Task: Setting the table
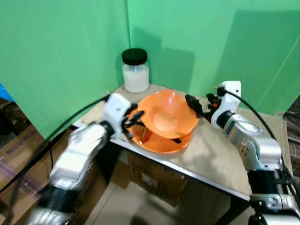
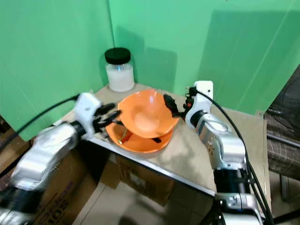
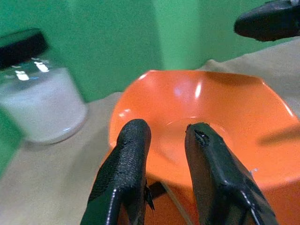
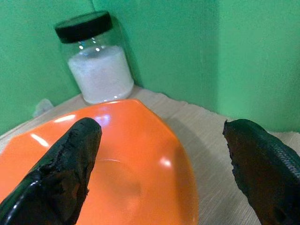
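Two orange bowls on the bench (image 1: 220, 154), and the upper bowl (image 1: 166, 115) sits tilted in the lower bowl (image 1: 161, 143) rather than nested flat. Its open side tips toward the robot, and a dark utensil-like piece, too unclear to name, pokes out between the two.

Key relation: the upper bowl lies between the two grippers, left gripper (image 1: 134, 119) at its left rim and right gripper (image 1: 193, 104) at its right rim. Both are about equally near. The bowl is round, so it has no long axis to line up with; what matters is the tilt of the rim.

Left jaws: narrow gap. In the left wrist view the fingers (image 3: 124, 173) sit close together against the near wall of the bowl. Cannot tell whether they pinch the rim or just rest on it.

Right jaws: wide. The right wrist view shows one finger over the bowl's inner face and the other well off to the outside, so the rim runs between them with nothing clamped.

Bowl look: glossy orange plastic, smooth with bright highlights, inside empty and clean. Probably light and slippery, so a rim pinch could slide.

A jar (image 1: 135, 70) with white contents and a black lid stands behind the bowls near the green wall, apart from both grippers.

My read: next is closing the right jaws on the rim and lifting the top bowl off.
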Available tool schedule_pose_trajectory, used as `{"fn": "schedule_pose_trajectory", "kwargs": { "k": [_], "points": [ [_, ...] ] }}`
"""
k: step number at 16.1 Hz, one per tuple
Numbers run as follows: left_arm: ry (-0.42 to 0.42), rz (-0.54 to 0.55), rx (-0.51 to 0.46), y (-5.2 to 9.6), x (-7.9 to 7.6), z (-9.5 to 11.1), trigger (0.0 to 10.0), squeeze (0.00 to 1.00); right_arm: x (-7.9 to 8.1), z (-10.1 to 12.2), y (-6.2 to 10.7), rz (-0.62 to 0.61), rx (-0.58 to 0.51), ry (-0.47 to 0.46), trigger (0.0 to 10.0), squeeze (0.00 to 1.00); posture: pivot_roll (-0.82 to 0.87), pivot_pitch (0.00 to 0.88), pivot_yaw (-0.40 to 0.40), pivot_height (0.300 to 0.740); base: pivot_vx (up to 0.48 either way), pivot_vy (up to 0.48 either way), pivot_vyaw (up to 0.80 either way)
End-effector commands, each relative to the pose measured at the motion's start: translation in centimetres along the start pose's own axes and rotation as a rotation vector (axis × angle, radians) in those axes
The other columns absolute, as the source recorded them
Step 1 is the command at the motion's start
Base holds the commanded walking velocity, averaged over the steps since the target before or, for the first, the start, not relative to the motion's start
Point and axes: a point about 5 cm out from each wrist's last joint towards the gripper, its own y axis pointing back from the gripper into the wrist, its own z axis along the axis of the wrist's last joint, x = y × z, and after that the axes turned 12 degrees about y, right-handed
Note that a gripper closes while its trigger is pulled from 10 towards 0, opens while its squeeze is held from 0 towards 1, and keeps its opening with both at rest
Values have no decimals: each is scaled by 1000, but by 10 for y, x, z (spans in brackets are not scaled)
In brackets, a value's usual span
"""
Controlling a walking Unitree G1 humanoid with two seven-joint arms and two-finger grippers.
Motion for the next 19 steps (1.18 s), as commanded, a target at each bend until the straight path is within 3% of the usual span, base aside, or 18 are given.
{"fn": "schedule_pose_trajectory", "kwargs": {
  "k": [1, 2, 4, 7, 10, 13, 14, 15, 19],
  "points": [
    [-3, -16, -1, -9, 3, -2, 10000, 0, -6, 6, -1, -10, -20, -8, 10000, 1000, -112, 0, 39, 740, 0, 0, 0],
    [5, -19, -4, -12, 3, -2, 10000, 0, -7, 6, -1, -12, -20, -13, 10000, 1000, -112, 0, 39, 740, 0, 0, 0],
    [56, -57, -28, -32, 5, -3, 10000, 0, -8, 2, 0, -13, -14, -29, 10000, 1000, -137, 0, 46, 740, 0, 0, 0],
    [52, -142, 19, -51, -3, -13, 10000, 0, -10, -2, 3, -26, -7, -42, 10000, 1000, -166, 0, 62, 740, 0, 0, 0],
    [-2, -164, 103, -55, -5, -29, 10000, 0, -12, -4, 8, -47, 2, -56, 10000, 1000, -186, 0, 78, 740, 0, 0, 0],
    [-35, -190, 102, -49, -1, -34, 10000, 0, -19, -6, 10, -75, 10, -99, 10000, 1000, -187, 0, 78, 740, 0, 0, 0],
    [-35, -200, 109, -47, 0, -36, 10000, 106, -20, -7, 10, -72, 17, -113, 10000, 1000, -186, 0, 75, 740, 0, 0, 0],
    [-30, -204, 121, -44, 3, -40, 10000, 1000, -19, -10, 9, -58, 34, -153, 10000, 1000, -178, 0, 65, 740, 0, 0, 0],
    [-47, -204, 116, -41, 6, -41, 10000, 1000, -11, -18, 5, 16, 86, -225, 10000, 1000, -169, 0, 47, 740, 0, 0, 0]
  ]
}}
